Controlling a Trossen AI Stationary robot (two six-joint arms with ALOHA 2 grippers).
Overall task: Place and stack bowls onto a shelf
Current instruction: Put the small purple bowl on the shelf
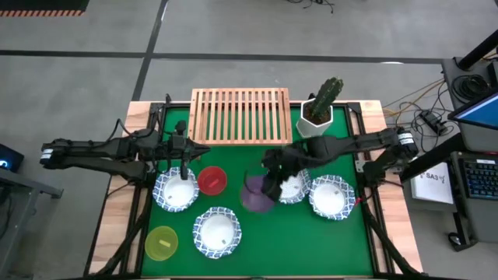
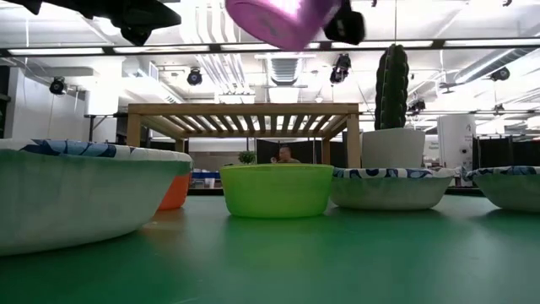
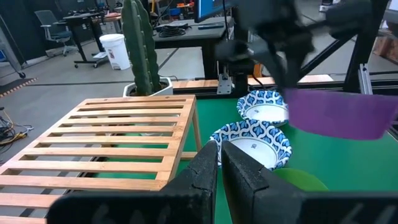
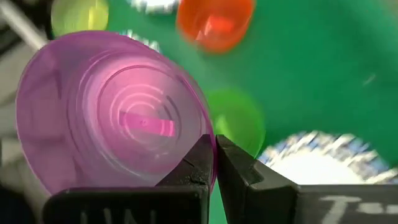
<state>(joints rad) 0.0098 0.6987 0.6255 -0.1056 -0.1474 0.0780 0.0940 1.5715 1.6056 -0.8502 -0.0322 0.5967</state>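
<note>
Your shelf (image 1: 240, 116) carries nothing yet, so all placing and stacking is left; by my reckoning you are on the first bowl. Going left to right across the mat: the left gripper (image 1: 204, 148), fingers pressed together on nothing, hangs just off the shelf's front left corner. The yellow-green bowl (image 1: 161, 243) sits at the near left, empty. The first patterned bowl (image 1: 176, 190) sits under the left arm, empty as far as you can see. The red bowl (image 1: 212, 180) is just beside it, empty. A second patterned bowl (image 1: 217, 231) sits nearer the front, empty. The purple bowl (image 1: 256, 194) is off the mat, its rim pinched between the closed fingers of the right gripper (image 4: 212, 163), and it hangs tilted with nothing inside. The green bowl (image 4: 235, 119) sits below it on the mat, empty. A third patterned bowl (image 1: 294, 187) lies partly under the right arm; it is empty. The fourth patterned bowl (image 1: 331, 197) is empty. The cactus pot (image 1: 316, 118) holds its cactus beside the shelf's right end.
</note>
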